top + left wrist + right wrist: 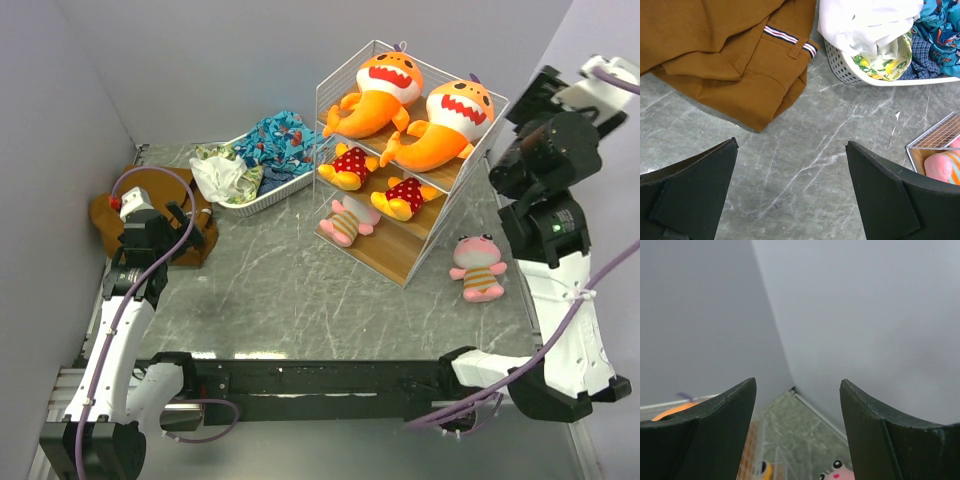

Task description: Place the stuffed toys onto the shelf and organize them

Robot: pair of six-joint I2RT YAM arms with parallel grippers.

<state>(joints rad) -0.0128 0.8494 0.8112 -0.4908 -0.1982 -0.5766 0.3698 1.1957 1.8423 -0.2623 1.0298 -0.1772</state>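
Observation:
The white wire shelf point(420, 245) stands at the back right. Two orange shark plushes point(385, 90) point(445, 125) lie on its top tier. Two yellow-headed dolls point(350, 165) point(400, 195) lie on the middle tier, and one pink striped plush point(345, 220) on the bottom tier. The other pink striped plush point(478, 268) lies on the table right of the shelf; its face shows in the right wrist view point(837, 472). My right gripper point(540, 88) point(797, 385) is open, empty and raised high above it. My left gripper point(190, 225) point(791, 150) is open and empty, low over the table.
A brown cloth point(150, 215) point(730, 60) lies at the far left under my left arm. A low white basket point(265, 195) point(850, 70) of patterned clothes sits left of the shelf. Grey walls close in at the back and both sides.

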